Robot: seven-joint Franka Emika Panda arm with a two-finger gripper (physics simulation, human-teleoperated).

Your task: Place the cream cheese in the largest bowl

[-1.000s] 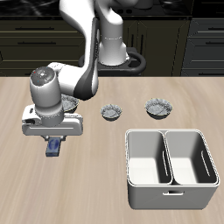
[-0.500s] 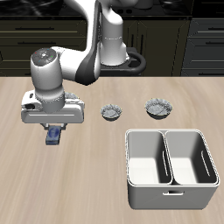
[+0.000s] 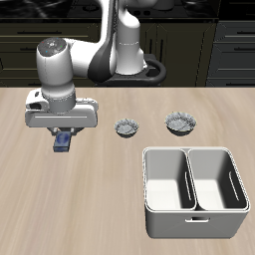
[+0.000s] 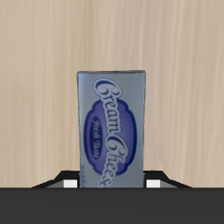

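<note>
My gripper (image 3: 63, 137) is shut on the cream cheese (image 3: 63, 141), a small blue box, and holds it above the wooden table. In the wrist view the cream cheese (image 4: 112, 131) stands between my fingertips (image 4: 61, 180), with bare table beyond it. Two grey ruffled bowls show: a small one (image 3: 127, 127) and a somewhat wider one (image 3: 180, 123), both farther along the table from the gripper. The largest bowl is hidden behind my gripper's body.
A white bin with two compartments (image 3: 194, 211) stands near the table's front edge. The robot's base and dark cabinets are at the back.
My gripper has risen and moved a little toward the table's back, carrying the cream cheese up off the table. The bowl behind it is now covered.
</note>
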